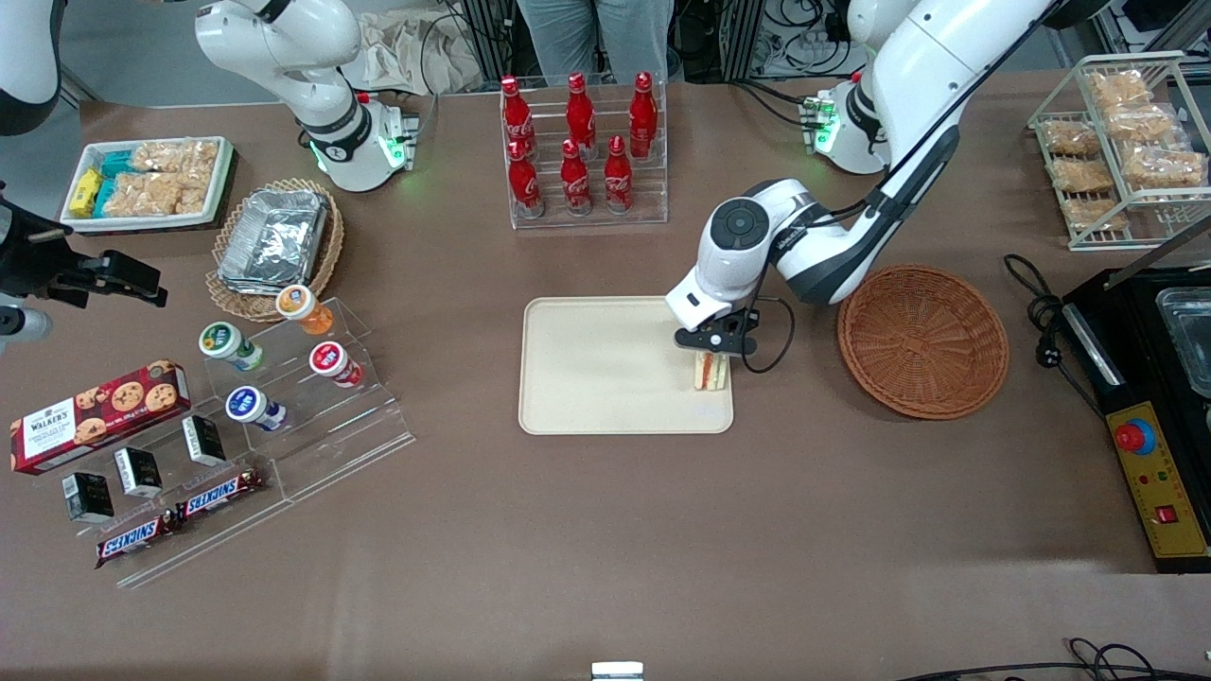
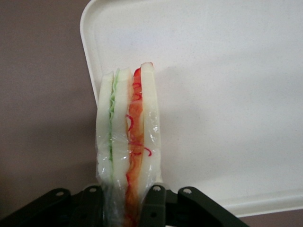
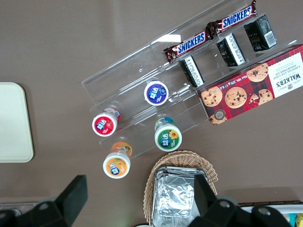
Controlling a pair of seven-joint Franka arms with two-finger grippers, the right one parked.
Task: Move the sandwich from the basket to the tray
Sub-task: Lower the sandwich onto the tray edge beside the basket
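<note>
both fingers (image 2: 152, 205) of the gripper (image 1: 711, 356) pinch the sandwich (image 1: 710, 372) from its two bread sides. it stands on edge over the tray (image 1: 605, 364), close to the rim nearest the basket (image 1: 922, 339). that round brown basket sits on the table just beside the tray, toward the working arm's end.

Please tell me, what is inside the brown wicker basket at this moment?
The wicker basket shows only its woven bottom, with nothing inside. The sandwich is over the tray, shut between the fingers of the gripper. Whether it touches the tray cannot be seen.
</note>
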